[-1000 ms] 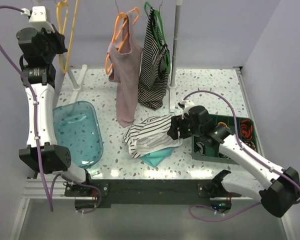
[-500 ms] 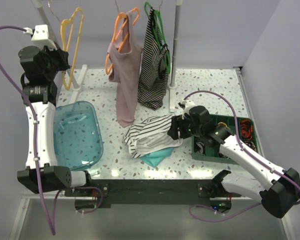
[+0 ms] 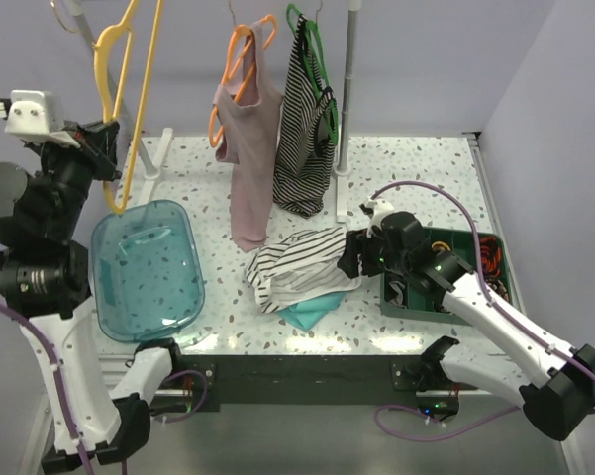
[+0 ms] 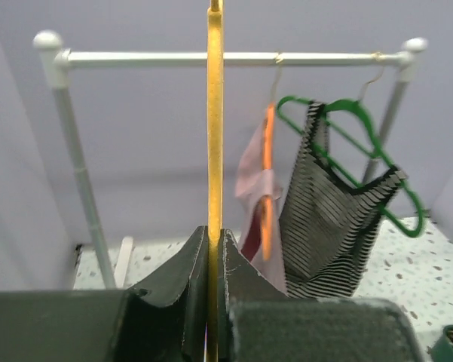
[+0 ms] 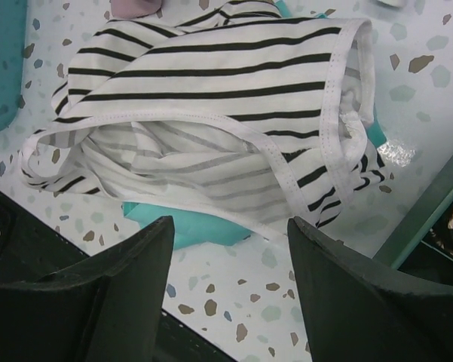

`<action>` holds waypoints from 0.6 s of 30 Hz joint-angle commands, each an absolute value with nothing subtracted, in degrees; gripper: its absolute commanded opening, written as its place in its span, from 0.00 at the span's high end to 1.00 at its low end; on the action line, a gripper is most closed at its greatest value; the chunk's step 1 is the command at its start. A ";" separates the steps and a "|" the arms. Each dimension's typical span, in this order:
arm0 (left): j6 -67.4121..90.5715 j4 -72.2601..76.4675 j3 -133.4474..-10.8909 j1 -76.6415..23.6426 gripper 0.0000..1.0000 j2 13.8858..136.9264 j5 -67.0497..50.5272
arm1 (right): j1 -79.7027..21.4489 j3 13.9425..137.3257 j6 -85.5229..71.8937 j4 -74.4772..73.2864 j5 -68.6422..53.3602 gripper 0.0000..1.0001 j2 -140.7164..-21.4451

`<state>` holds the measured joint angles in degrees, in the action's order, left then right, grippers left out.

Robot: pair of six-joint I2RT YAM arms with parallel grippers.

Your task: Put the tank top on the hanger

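The white tank top [image 3: 299,264] with thin black stripes lies crumpled on the table over a teal cloth [image 3: 307,312]; it fills the right wrist view [image 5: 211,113]. My right gripper [image 3: 351,255] hovers open at its right edge, with the jaws [image 5: 230,249] spread and nothing between them. My left gripper [image 3: 107,148] is shut on the yellow hanger [image 3: 119,69], held high at the far left, off the rail. The hanger's bar [image 4: 214,136] runs straight up between the closed jaws in the left wrist view.
A pink top on an orange hanger [image 3: 246,148] and a dense-striped top on a green hanger [image 3: 307,129] hang from the rail [image 4: 234,57]. A translucent blue tub [image 3: 148,272] sits at the left. A dark green bin [image 3: 455,272] sits at the right.
My left arm swung up and leftward toward the camera, carrying the yellow hanger away from the rail. The right gripper stayed over the tank top's right edge.
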<state>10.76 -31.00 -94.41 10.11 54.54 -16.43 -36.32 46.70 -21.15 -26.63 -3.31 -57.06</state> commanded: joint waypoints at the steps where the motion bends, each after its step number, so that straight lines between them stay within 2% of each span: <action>1: 14.31 -28.40 -96.78 9.93 1.00 52.91 -32.64 | -36.47 49.74 -21.97 -28.03 0.61 0.34 -53.62; 4: 21.78 -20.41 -89.52 9.93 1.00 50.98 -44.86 | -36.39 50.45 -21.45 -29.61 5.07 0.34 -51.60; 6: 26.09 -15.06 -85.01 9.67 1.00 48.18 -48.06 | -36.47 50.45 -21.18 -31.20 6.85 0.34 -50.45; 10: 26.28 -16.25 -80.16 4.23 1.00 47.02 -47.55 | -36.39 48.70 -21.88 -32.43 9.40 0.34 -46.60; 18: 16.53 -27.24 -77.09 -12.80 1.00 48.60 -35.25 | -36.39 42.37 -25.04 -33.14 13.53 0.34 -41.66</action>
